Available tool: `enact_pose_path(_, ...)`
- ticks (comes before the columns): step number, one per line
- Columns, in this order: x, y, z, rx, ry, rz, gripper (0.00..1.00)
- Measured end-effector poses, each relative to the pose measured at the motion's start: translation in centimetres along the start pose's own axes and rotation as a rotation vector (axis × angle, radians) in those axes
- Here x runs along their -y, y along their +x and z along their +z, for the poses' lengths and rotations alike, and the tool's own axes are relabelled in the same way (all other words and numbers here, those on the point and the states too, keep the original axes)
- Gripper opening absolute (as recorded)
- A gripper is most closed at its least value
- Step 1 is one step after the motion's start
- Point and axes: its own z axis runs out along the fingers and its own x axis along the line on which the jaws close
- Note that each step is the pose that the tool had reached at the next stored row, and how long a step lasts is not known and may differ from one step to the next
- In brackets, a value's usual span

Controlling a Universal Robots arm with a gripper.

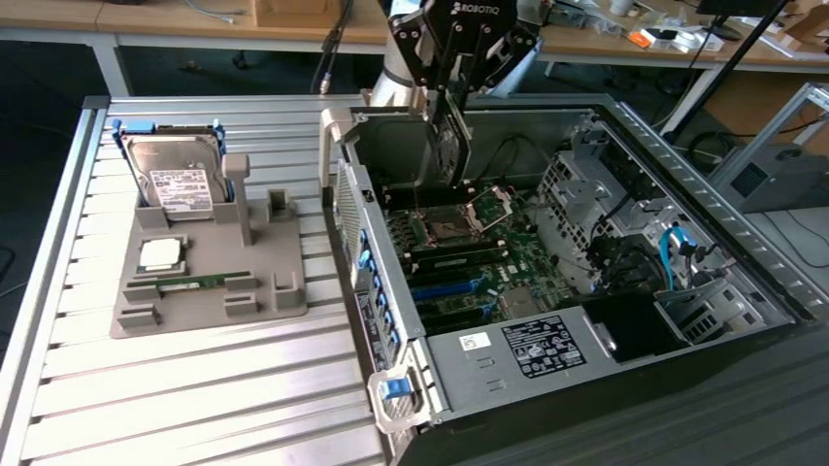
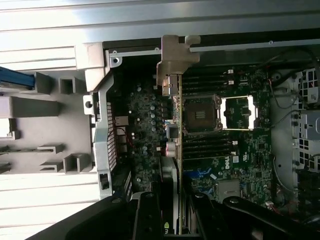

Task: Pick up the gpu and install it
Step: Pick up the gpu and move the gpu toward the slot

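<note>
The jaws gripped the thin dark gpu card (image 1: 447, 146), which seemingly hung lengthwise straight down over the green motherboard (image 1: 499, 257).

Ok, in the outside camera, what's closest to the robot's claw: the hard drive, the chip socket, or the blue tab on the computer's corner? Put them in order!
From the gripper holding the gpu:
1. Chip socket, inside the case, lower down.
2. Hard drive, on the tray, exterior view's left.
3. Blue tab, at the case's near corner.
</note>
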Motion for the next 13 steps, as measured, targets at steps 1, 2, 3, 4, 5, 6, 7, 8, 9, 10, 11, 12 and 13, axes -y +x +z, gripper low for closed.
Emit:
enact_pose_path(1, 0.0, 0.0, 0.0, 0.0, 0.0002, 0.0, 0.27)
enact_pose_path(2, 0.0, -0.1, 0.01, 0.0, 0.0005, 0.0, 0.27)
enact_pose_path(3, 0.0, -0.1, 0.01, 0.0, 0.0006, 0.0, 0.27)
enact_pose_path(4, 0.01, -0.2, 0.02, 0.0001, 0.0008, 0.0, 0.27)
enact_pose_path(5, 0.01, -0.2, 0.02, 0.0, 0.001, 0.0, 0.27)
enact_pose_path(6, 0.02, -0.3, 0.03, 0.0, 0.0011, 0.0, 0.27)
enact_pose_path(7, 0.02, -0.4, 0.04, 0.0001, 0.0012, 0.0, 0.27)
enact_pose_path(8, 0.02, -0.6, 0.06, 0.0001, 0.0015, 0.0, 0.27)
enact_pose_path(9, 0.06, -0.7, 0.08, 0.0001, 0.0019, 0.0, 0.27)
enact_pose_path(10, 0.07, -0.8, 0.1, 0.0002, 0.002, 0.0, 0.27)
enact_pose_path(11, 0.08, -0.9, 0.11, 0.0001, 0.0023, 0.0, 0.27)
enact_pose_path(12, 0.09, -1.0, 0.12, 0.0002, 0.0025, 0.0, 0.27)
enact_pose_path(13, 0.1, -1.1, 0.14, 0.0002, 0.0029, 0.0, 0.27)
